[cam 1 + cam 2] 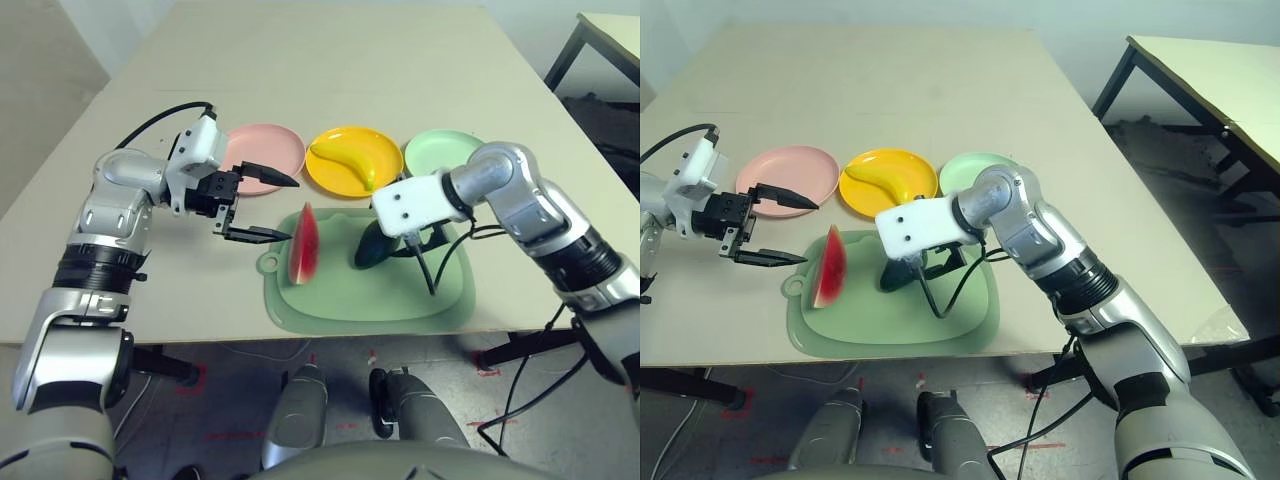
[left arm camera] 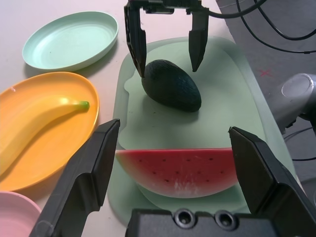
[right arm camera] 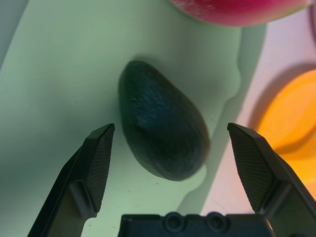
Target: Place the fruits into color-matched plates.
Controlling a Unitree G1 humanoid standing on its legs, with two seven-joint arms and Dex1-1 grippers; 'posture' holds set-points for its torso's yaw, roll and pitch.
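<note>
Broadly, the pale green cutting board (image 1: pixel 420 300) carries two fruits still to move: the watermelon wedge (image 1: pixel 304 245) standing on its rind and, just beside it, the dark avocado (image 2: pixel 172 85), while the banana (image 1: pixel 345 160) already lies in the yellow plate (image 1: pixel 330 180). Both look like rigid, light plastic (probably smooth and a little slippery), so the wedge is best pinched across its flat faces and the avocado across its widest middle. Spread wide and empty, the left gripper (image 1: pixel 262 208) faces the wedge and the right gripper (image 3: pixel 173 148) straddles the avocado without touching it.
</note>
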